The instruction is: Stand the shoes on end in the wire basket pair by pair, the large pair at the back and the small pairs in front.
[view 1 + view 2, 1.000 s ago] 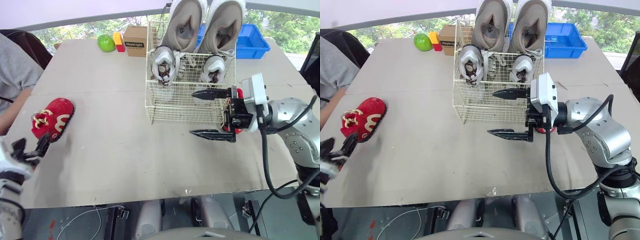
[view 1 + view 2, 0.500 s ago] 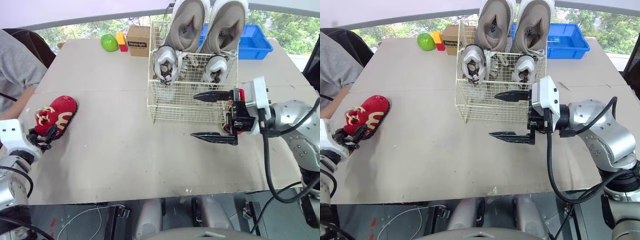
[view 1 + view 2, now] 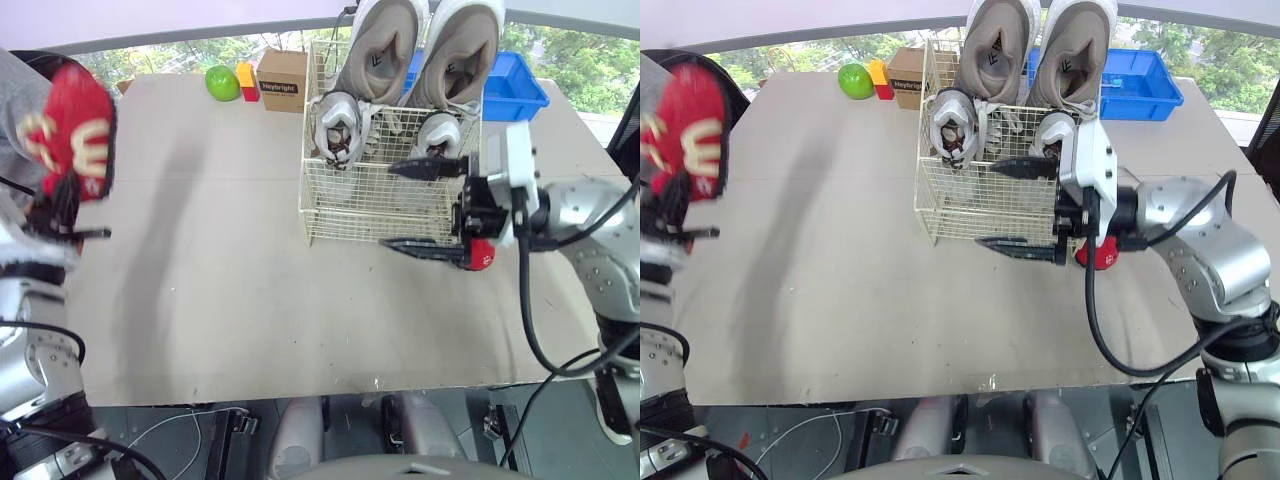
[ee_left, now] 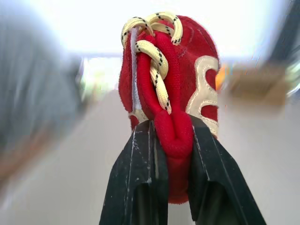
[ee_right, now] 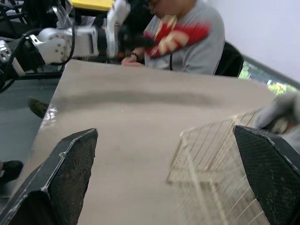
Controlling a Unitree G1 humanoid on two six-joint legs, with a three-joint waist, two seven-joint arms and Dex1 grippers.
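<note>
Red shoe (image 3: 72, 130) stands upright, grasped in our left pincer (image 4: 171, 140), well left of the basket (image 3: 370, 200). Our right pincer (image 3: 390, 205), released and empty, is just beside that basket.

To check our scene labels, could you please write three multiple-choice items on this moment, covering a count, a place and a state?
1. How many shoes stand in the wire basket? A. two B. six C. four
2. Where is the red shoe with cream laces? A. lying beside the wire basket B. held up by the left end effector C. inside the wire basket
3. How is the right end effector? A. open and empty B. shut on a grey shoe C. shut on the red shoe
Answers: 1 C, a large beige pair behind and a small grey pair in front; 2 B, its fingers clamp the shoe in the air; 3 A, its fingers are spread with nothing between them.
</note>
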